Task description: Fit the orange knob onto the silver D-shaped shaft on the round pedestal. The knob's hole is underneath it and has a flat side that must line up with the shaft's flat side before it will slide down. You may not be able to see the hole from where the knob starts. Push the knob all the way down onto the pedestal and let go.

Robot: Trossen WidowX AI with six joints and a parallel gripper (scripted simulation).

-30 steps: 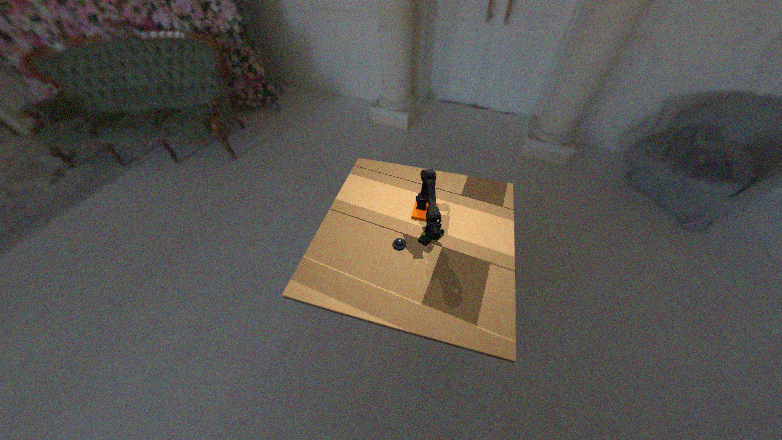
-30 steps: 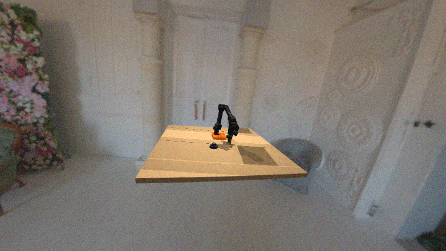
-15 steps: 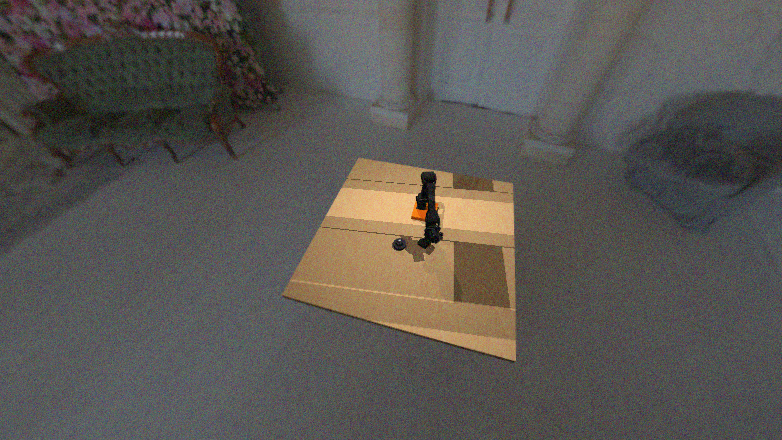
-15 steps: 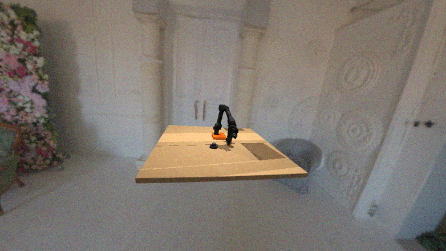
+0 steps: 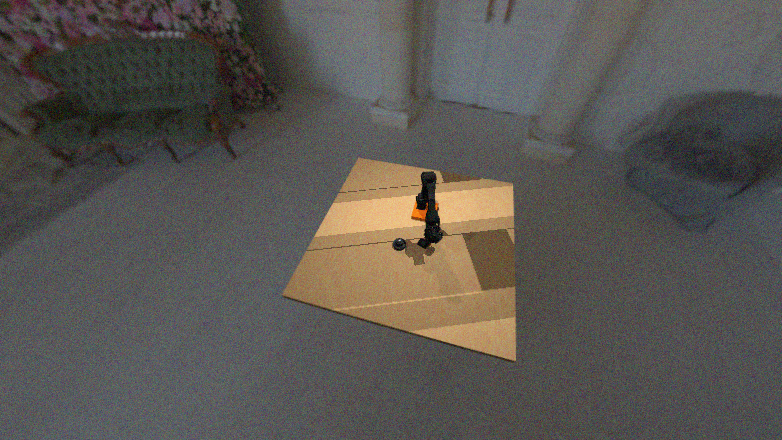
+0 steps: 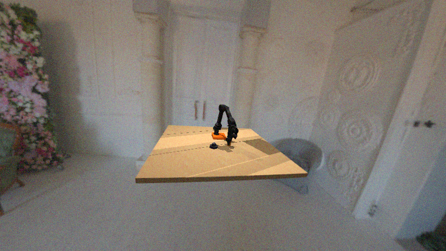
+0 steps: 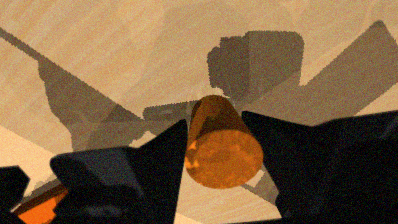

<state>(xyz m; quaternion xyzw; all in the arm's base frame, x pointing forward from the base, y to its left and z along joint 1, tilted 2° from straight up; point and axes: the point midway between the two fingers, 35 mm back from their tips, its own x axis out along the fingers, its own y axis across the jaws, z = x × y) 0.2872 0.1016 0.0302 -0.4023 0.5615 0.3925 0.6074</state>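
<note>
The orange knob (image 7: 222, 155) is a short cylinder that stands between my two dark fingers in the wrist view, its round end facing the camera. My gripper (image 7: 213, 120) (image 5: 425, 242) (image 6: 228, 142) is down at the wooden table top (image 5: 382, 273) (image 6: 202, 162), and its fingers have parted a little from the knob's sides. The knob's hole is hidden. The dark round pedestal (image 5: 399, 244) (image 6: 213, 145) with the shaft stands apart, a short way to the left of the gripper in the top and exterior views. It does not show in the wrist view, and the top and exterior views are too small to show the knob.
The arm's orange base plate (image 5: 418, 212) (image 6: 218, 136) (image 7: 40, 210) sits behind the gripper. The table is a floating wooden slab with open edges all round. Dark shadow bands lie across it.
</note>
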